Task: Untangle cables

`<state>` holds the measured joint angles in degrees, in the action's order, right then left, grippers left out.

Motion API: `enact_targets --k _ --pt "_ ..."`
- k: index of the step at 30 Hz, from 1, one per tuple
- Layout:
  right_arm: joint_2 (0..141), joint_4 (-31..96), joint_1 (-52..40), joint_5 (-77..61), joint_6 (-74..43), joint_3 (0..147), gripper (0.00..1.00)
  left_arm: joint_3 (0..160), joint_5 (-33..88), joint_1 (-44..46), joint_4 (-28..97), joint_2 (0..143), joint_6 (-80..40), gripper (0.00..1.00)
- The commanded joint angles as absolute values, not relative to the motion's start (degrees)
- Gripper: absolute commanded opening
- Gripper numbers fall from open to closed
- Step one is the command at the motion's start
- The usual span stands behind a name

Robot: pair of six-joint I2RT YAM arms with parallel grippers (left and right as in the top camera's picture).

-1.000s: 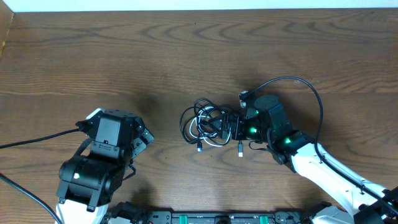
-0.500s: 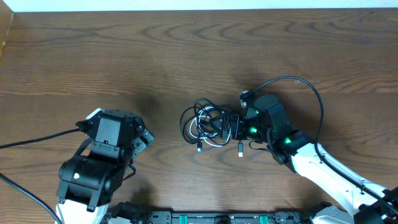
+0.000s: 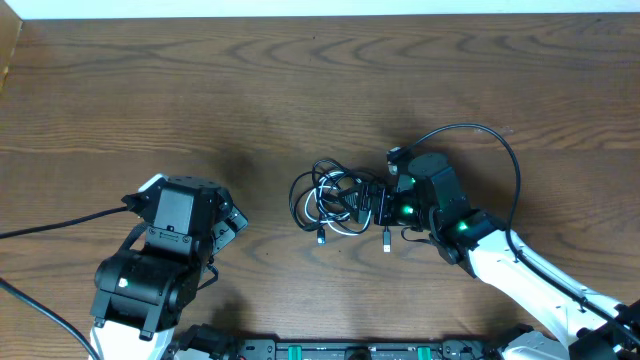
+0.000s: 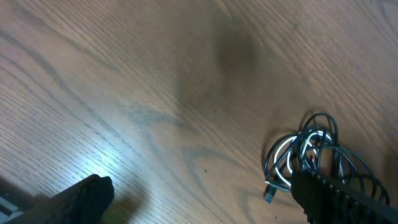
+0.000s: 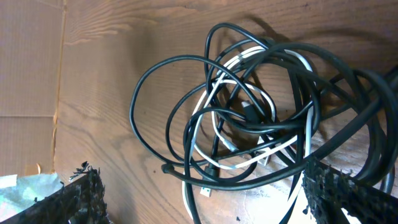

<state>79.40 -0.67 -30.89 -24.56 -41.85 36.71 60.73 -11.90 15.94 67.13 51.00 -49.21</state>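
A knot of thin cables [image 3: 335, 200], black loops with one white cord woven through, lies mid-table. My right gripper [image 3: 378, 208] sits at the knot's right side, open. In the right wrist view the cables [image 5: 249, 118] fill the picture, and the lowest black loops and a white plug lie between the spread fingers of the right gripper [image 5: 208, 199]. My left gripper [image 3: 233, 222] stands open well to the left of the tangle. From the left wrist, the cables [image 4: 311, 155] show at the lower right, just beyond one finger of the left gripper [image 4: 205, 205], which holds nothing.
The thick black cable [image 3: 490, 140] fixed to the right arm arcs above it. Another arm cable [image 3: 60, 225] runs off left. A cardboard edge [image 3: 8, 50] sits at the far left corner. The table's far edge [image 3: 320, 14] runs along the top.
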Motion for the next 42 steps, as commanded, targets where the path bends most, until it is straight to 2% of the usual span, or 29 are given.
enact_targets --k 1,15,27,42 --pt "79.5 -0.2 -31.2 -23.9 -41.1 37.7 0.99 60.2 -12.1 15.7 67.4 51.2 -48.3 0.98" --pt "79.5 0.3 -30.9 -20.6 -39.4 38.6 0.99 60.2 -12.0 15.7 67.4 51.2 -48.3 0.98" --pt "79.5 22.0 -29.9 -15.5 -31.6 55.5 0.99 60.2 -12.1 15.7 67.4 51.2 -48.3 0.98" --pt "79.5 30.8 -30.0 -11.6 -27.8 66.0 0.99 60.2 -12.0 15.7 67.4 51.2 -48.3 0.98"
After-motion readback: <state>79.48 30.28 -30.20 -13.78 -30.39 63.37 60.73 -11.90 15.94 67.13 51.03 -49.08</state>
